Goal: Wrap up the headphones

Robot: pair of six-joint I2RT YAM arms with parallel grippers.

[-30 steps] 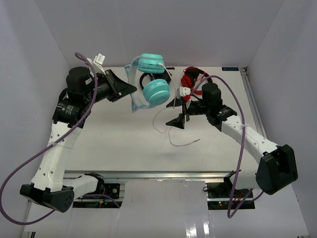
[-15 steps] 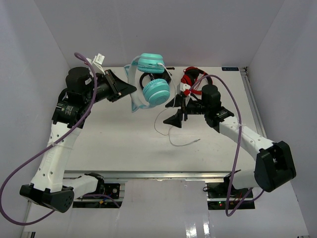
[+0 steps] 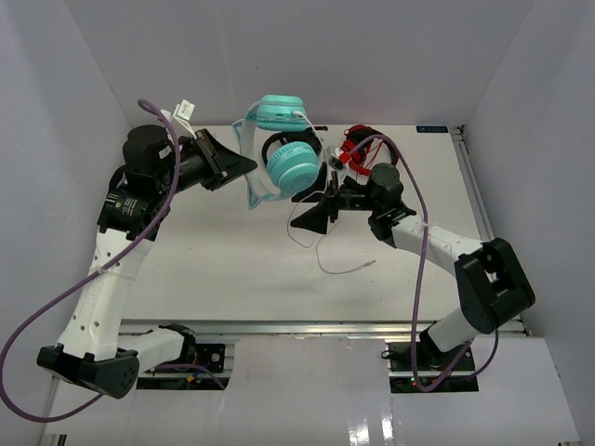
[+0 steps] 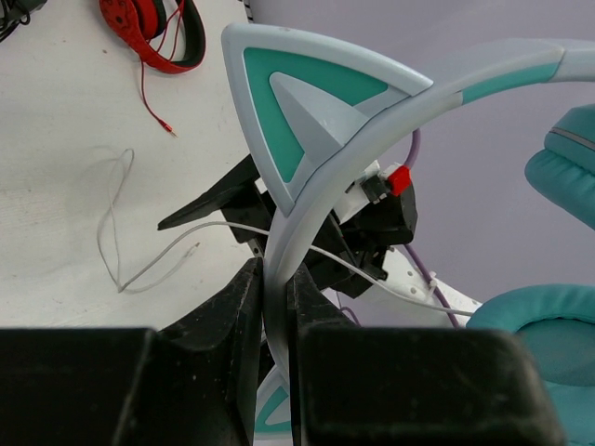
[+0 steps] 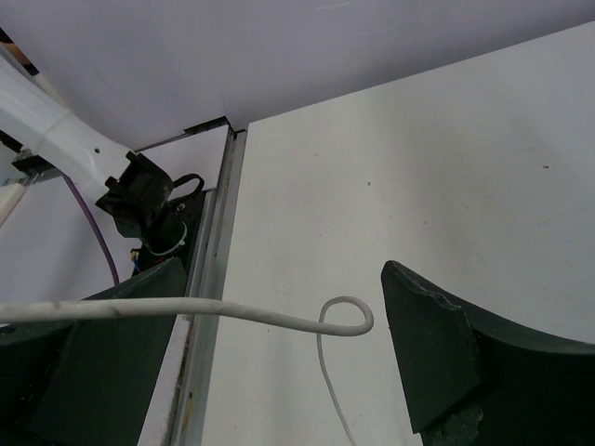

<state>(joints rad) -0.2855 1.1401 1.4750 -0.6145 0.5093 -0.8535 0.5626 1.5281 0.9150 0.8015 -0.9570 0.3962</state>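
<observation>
The teal headphones hang above the back of the table, and the left gripper is shut on their pale headband. In the left wrist view the headband runs down between the shut fingers, with a cat-ear point above and the teal earcups at right. The thin white cable drops from the headphones and curls on the table. The right gripper is open just below the earcups. In the right wrist view the cable passes between its spread fingers and touches neither.
Red headphones lie at the back of the table, behind the right wrist, and also show in the left wrist view as the red headphones. A dark headphone shape sits behind the teal earcups. White walls enclose the table.
The right gripper has moved left, closer under the teal earcups and over the cable, staying open. The headphones shifted slightly in the left gripper's grip.
</observation>
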